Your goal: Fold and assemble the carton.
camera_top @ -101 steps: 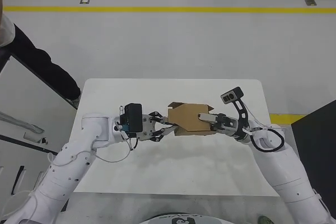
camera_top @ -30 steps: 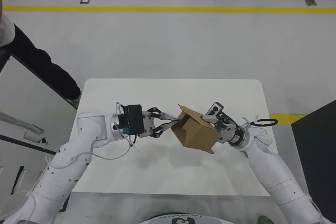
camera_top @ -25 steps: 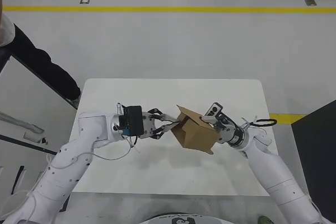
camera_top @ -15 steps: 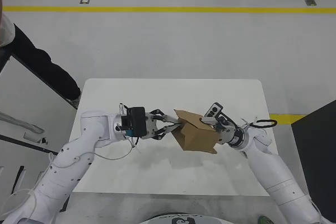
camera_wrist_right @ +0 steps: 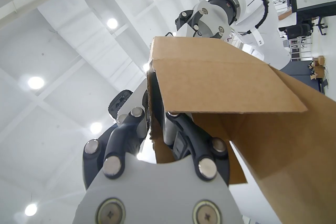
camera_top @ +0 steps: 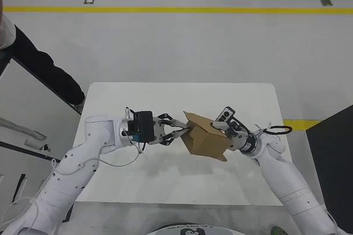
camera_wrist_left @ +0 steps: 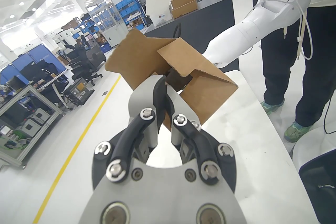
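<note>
The carton [camera_top: 206, 140], plain brown corrugated board with raw edges and loose flaps, is held over the middle of the smooth white table [camera_top: 165, 176], its long axis running roughly from 10 to 4 o'clock. The left gripper [camera_top: 177, 130] is at its 9 o'clock end, pressed together on a flap edge. The right gripper [camera_top: 225, 136] pinches a wall at the 3 o'clock end, so neither arm is nearer.
</note>
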